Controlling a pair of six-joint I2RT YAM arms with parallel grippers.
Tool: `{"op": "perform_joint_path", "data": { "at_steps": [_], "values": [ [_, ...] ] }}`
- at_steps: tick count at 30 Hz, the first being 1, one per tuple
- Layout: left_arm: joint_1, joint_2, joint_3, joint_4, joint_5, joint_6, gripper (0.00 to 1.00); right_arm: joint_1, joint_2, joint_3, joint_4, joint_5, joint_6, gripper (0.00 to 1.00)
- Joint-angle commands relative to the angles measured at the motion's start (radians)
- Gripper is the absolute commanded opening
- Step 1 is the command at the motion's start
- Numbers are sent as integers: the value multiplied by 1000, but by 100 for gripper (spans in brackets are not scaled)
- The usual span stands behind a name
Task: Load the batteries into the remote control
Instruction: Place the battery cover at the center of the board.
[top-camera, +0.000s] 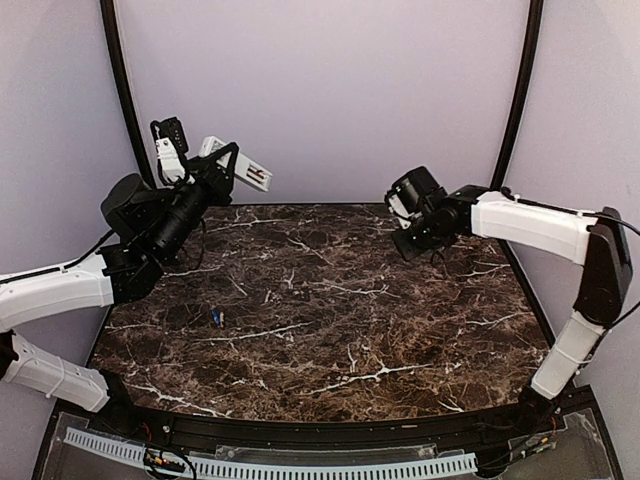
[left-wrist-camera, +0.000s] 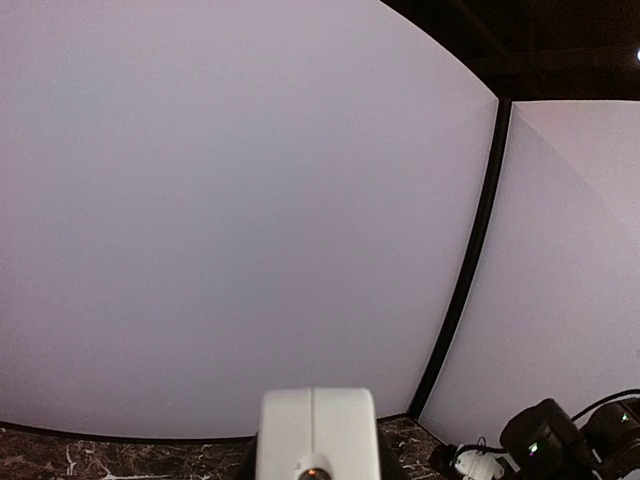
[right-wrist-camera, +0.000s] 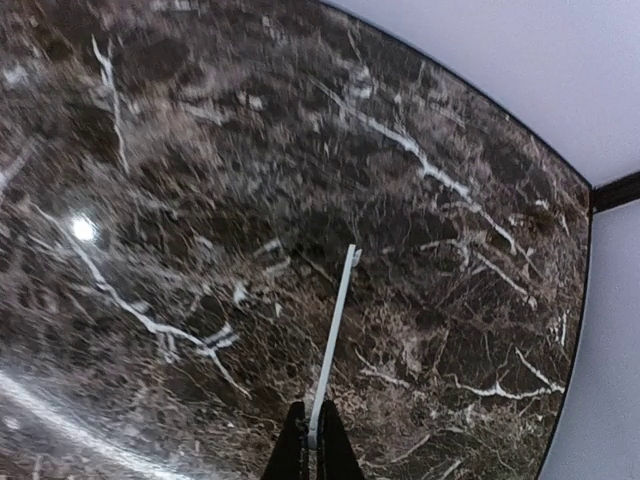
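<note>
The remote (left-wrist-camera: 315, 432) sat clamped in the left gripper (top-camera: 222, 162); the right gripper (right-wrist-camera: 315, 445) pinched the cover (right-wrist-camera: 335, 330). The batteries (top-camera: 215, 317) lay well below both jaws, so fetching them likely needed a freed gripper.

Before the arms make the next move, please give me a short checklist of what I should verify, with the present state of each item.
1. Remote control gripped by the left gripper: ok, held raised above the far left of the table.
2. Battery recess facing a way that can be loaded: ok, it is open towards the top external camera.
3. Batteries lying on the table: ok, something small and blue lies left of centre. Whether both are there: cannot tell, too small.
4. Right gripper free to pick a battery: not ok, it is shut on a thin pale strip.
5. Arms apart from each other: ok.
</note>
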Motion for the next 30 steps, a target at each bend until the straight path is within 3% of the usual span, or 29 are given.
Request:
{"op": "perform_joint_path", "data": {
  "at_steps": [1,5,9,21,26,30],
  "values": [
    [13,-21,-15,-26,-55,9,0,66,209,18,-200,329,-64,0],
    [16,-19,-12,-29,-45,14,0,122,309,-2,-195,386,-158,0],
    [21,-21,-12,-30,-48,18,0,159,334,-44,-174,314,-219,1],
    [31,-17,-8,-30,-53,23,0,202,379,-73,-207,168,-261,19],
    [32,-19,-7,-43,-53,17,0,208,336,-48,-231,156,-247,24],
    [32,-9,-4,-67,-36,8,0,208,199,-13,-192,81,-247,32]
  ]
}}
